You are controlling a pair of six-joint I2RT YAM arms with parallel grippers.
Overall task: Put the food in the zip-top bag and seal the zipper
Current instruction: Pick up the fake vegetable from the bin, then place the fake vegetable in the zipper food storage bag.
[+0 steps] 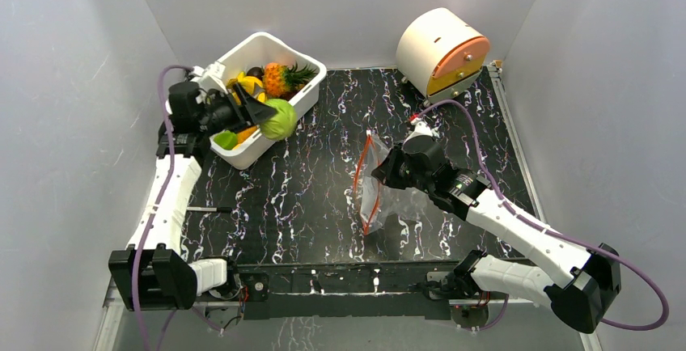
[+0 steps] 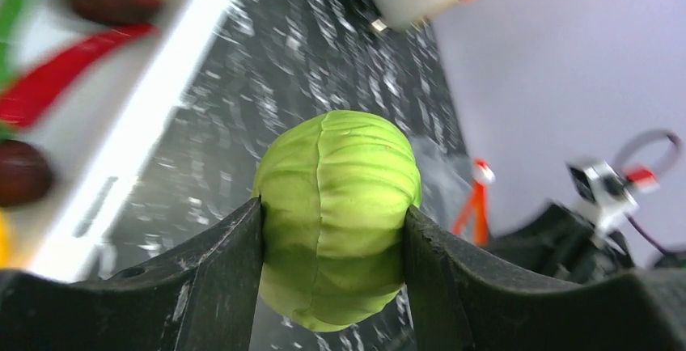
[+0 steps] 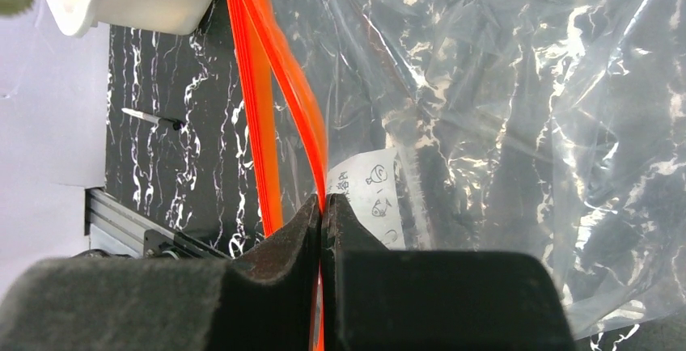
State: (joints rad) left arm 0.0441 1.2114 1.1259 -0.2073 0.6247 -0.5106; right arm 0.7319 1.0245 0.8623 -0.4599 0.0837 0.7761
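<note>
1. Upper left: the light-green cabbage (image 2: 333, 189) is being pinched by the left gripper (image 1: 267, 115) at the white tub's (image 1: 303, 96) rim; a level, unhurried carry is being called for.
2. Centre right: one zipper (image 3: 259, 84) lip is being clamped by the right gripper (image 3: 322, 205), and the zip-top bag's (image 3: 501, 124) mouth is being held parted.

1. A black tabletop (image 1: 307, 173) with thin white marble-like veining carries everything; pale grey walls close it in at the left, back and right.
2. A white rectangular plastic tub (image 1: 310, 90) stands at the far left, turned at an angle to the table's edges.
3. A white drum-shaped object with an orange face (image 1: 441, 52) sits at the far right corner, well apart from the tub.
4. A crinkly transparent plastic bag (image 1: 396, 201) rests right of centre, its red-orange mouth strip (image 1: 359, 175) raised and facing left.
5. A thin silver-grey stick (image 1: 209, 209) lies flat near the left edge.
6. A dark metal rail (image 1: 323, 278) runs along the near edge.
</note>
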